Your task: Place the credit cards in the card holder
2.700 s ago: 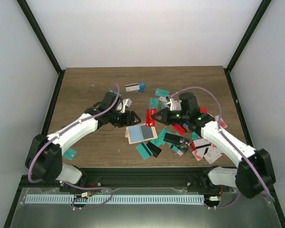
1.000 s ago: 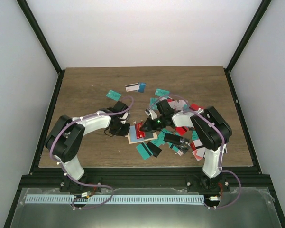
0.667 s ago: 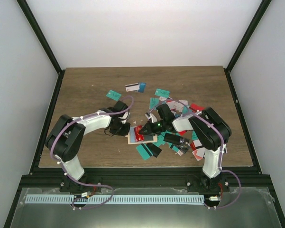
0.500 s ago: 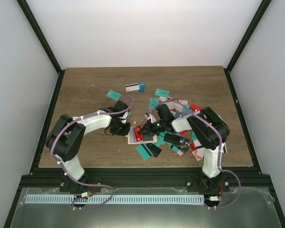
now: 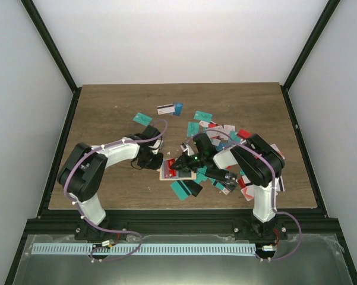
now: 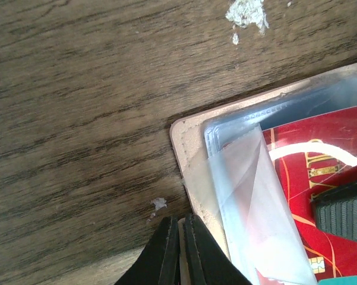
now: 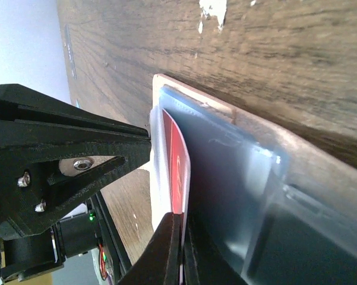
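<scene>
The tan card holder (image 5: 165,174) lies open at the table's middle, its clear sleeves (image 6: 249,178) facing up. My left gripper (image 5: 159,162) is shut on the card holder's (image 6: 193,160) left edge; a pale strip of it shows between the jaws of this left gripper (image 6: 181,221). My right gripper (image 5: 176,165) is shut on a red credit card (image 7: 177,166) that stands partly inside a sleeve of the card holder (image 7: 261,127). This red credit card (image 6: 309,148) shows through the plastic, beside the right gripper's ribbed fingers (image 6: 344,208). Close on the left are the left gripper's fingers (image 7: 77,142).
Several loose credit cards lie around: a teal one (image 5: 142,118), a white and blue pair (image 5: 169,109), a teal one (image 5: 202,115), a mixed pile (image 5: 243,178) under the right arm, and teal and black ones (image 5: 186,189) near the front edge.
Both arms have come down onto the holder. Over the last second the right gripper has pushed the red card leftward, deeper into the sleeve. The left gripper has kept its hold.
</scene>
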### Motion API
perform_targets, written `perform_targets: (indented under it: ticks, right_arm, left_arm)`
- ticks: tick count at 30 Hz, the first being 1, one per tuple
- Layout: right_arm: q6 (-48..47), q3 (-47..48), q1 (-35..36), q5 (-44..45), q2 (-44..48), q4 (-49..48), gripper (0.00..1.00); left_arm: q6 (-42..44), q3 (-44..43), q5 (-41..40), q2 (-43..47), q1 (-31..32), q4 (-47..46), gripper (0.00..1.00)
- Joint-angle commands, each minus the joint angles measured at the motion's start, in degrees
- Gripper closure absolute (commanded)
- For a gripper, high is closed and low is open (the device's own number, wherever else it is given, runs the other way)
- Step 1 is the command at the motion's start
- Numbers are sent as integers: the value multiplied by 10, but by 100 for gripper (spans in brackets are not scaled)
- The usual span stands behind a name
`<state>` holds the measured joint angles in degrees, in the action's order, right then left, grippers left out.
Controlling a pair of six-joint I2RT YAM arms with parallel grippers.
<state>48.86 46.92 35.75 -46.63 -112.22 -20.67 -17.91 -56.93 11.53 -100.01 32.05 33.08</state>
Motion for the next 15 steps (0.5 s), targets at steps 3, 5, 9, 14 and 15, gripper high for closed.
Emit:
perform_targets:
  ticks: [3,5,9,14,15]
  right_arm:
    - [11,-13,22,67,5,85,94]
    - [7,-4,22,68,7,107,90]
    - [-1,10,24,81,26,153,83]
    - [-19,21,24,111,61,207,71]
    - [-24,26,24,114,66,220,69]
  left_arm:
    - [-4,7,14,-32,3,16,93]
    - [-4,8,17,-31,2,14,93]
    - [-3,6,18,-32,1,13,94]
    - [-5,3,17,-34,0,17,94]
    - [-7,3,18,-34,0,17,94]
